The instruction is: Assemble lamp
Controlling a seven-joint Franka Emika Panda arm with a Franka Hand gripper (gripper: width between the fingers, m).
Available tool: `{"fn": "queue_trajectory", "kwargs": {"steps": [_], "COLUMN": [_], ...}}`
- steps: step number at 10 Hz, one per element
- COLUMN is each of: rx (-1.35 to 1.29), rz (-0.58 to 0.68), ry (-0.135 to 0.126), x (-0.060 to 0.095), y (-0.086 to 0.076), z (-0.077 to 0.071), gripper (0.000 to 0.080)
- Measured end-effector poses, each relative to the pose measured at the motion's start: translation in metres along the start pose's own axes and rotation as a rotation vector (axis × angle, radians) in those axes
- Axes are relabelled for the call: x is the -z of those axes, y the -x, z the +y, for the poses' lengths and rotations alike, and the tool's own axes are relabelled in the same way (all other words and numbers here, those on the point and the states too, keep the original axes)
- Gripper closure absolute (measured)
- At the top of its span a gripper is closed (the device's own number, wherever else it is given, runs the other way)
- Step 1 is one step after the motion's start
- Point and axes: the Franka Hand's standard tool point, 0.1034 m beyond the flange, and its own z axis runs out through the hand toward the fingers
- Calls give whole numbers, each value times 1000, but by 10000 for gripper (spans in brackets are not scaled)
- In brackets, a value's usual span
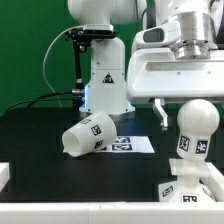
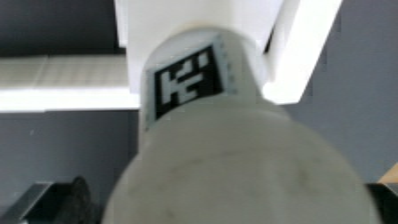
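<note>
The rounded bulb (image 1: 196,125) stands upright on the flat base (image 1: 186,190) at the exterior view's lower right; both carry square tags. The tapered shade (image 1: 87,135) lies on its side on the black table, left of centre. My gripper (image 1: 190,112) hangs over the bulb's top, open, with a finger (image 1: 160,113) a little apart from the bulb's left side. In the wrist view the bulb (image 2: 196,130) fills the frame between my fingers (image 2: 59,200), with a gap at its side. My gripper (image 2: 222,205) holds nothing.
The marker board (image 1: 128,144) lies flat behind the shade. The robot's white body (image 1: 103,75) stands at the back with a black cable (image 1: 45,98). A white edge piece (image 1: 5,175) sits at the front left. Blurred white shapes (image 2: 63,85) lie beyond the bulb.
</note>
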Motion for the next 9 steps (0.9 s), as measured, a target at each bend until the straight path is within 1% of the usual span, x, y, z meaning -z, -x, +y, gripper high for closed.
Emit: {"fn": "queue_trajectory", "kwargs": {"steps": [1, 2, 3, 4, 5, 6, 8, 9], "rx": [-9, -15, -23, -28, -27, -23, -10, -25], "rz": [-10, -81, -189, -242, -301, -375, -394, -395], "ry": [-7, -11, -17, -16, -12, -9, -1, 3], "x": [7, 5, 2, 0, -4, -3, -2, -2], "y": [-6, -2, -1, -5, 0, 3, -4, -4], "z": [0, 0, 0, 2, 5, 7, 7, 7], "gripper": [101, 101, 101, 101, 101, 101, 101, 101]}}
